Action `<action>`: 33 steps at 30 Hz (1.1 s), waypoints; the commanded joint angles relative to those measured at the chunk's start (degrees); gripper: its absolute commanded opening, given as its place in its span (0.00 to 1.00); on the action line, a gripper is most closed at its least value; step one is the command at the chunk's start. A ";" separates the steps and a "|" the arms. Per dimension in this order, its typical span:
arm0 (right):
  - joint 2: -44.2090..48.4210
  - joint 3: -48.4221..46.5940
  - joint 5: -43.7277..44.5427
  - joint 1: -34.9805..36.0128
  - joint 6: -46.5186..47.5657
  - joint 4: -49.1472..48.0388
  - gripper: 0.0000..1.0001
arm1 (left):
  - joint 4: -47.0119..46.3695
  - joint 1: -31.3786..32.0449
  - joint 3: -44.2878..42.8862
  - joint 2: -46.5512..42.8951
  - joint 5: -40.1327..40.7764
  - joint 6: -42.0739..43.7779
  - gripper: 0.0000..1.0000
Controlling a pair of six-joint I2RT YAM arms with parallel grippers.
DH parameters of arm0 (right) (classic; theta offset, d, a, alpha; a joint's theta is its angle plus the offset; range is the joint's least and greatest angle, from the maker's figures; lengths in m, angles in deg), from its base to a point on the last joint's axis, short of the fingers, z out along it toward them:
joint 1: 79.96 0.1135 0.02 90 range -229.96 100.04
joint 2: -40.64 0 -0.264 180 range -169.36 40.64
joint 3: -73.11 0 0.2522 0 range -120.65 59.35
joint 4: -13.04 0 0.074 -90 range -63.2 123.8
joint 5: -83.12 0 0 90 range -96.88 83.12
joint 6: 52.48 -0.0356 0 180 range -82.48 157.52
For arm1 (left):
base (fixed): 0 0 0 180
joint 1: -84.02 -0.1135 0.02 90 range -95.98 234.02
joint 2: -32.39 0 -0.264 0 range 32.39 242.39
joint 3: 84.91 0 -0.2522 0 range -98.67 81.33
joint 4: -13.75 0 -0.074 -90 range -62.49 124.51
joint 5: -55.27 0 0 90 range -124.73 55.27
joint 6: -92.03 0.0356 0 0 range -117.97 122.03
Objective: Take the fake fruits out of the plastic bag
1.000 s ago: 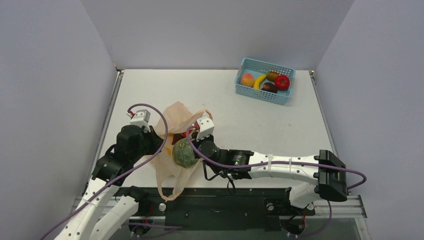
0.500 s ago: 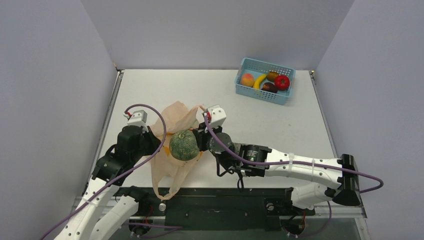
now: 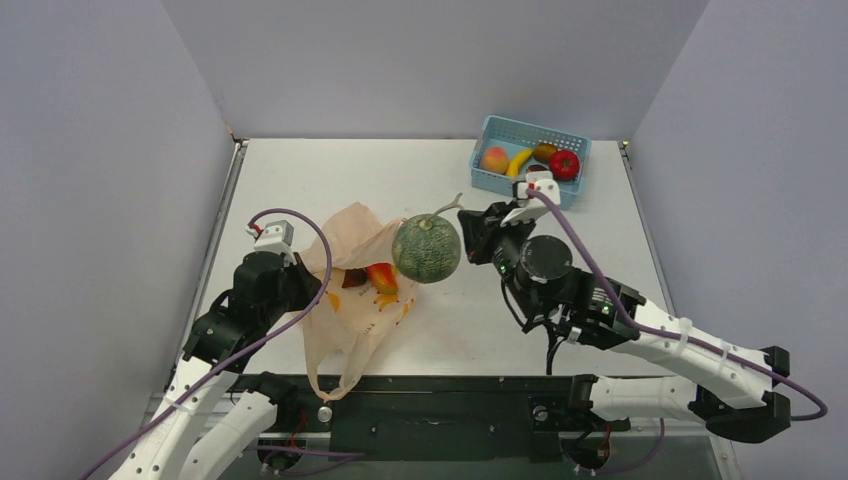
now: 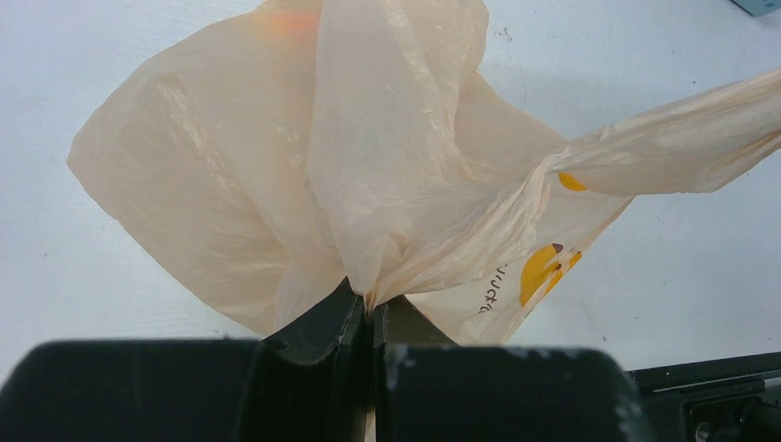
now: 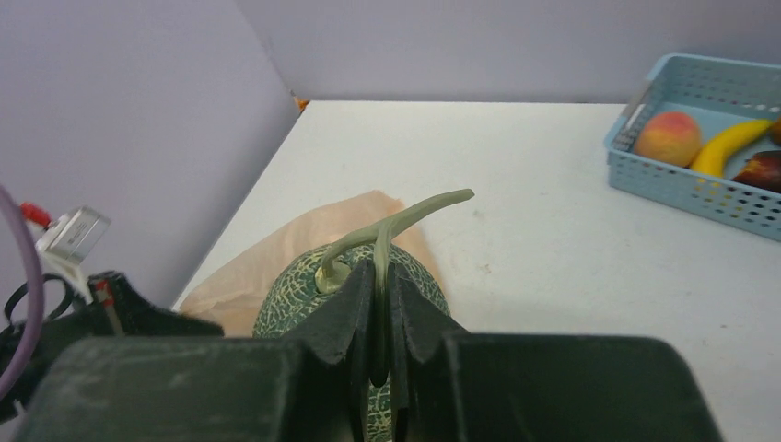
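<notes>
Right end effector (image 5: 378,281): clenched on the stem of the melon (image 3: 426,249), which hangs beneath.
Left end effector (image 4: 371,311): clenched on a fold of the bag (image 4: 276,166).
Bag: held up by the left end effector, open, with fruit still inside.

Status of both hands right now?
Left hand: closed, pinching the plastic bag.
Right hand: closed, holding the melon by its stem.

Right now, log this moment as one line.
left hand: shut on plastic bag | right hand: shut on stem of melon, held outside bag | mango: at bag mouth
</notes>
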 commanded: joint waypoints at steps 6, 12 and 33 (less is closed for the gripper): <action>6.91 1.27 0.83 -15.13 -2.63 6.03 0.00 | -1.02 0.32 -1.15 -0.72 -0.11 -0.23 0.00; 3.78 2.43 -0.31 -26.60 -1.55 4.10 0.00 | -1.16 0.34 -1.11 -0.36 -0.74 -0.09 0.00; -41.00 -31.30 -8.02 -56.10 3.52 -8.80 0.00 | -2.06 0.43 -0.88 -1.15 -2.95 0.78 0.00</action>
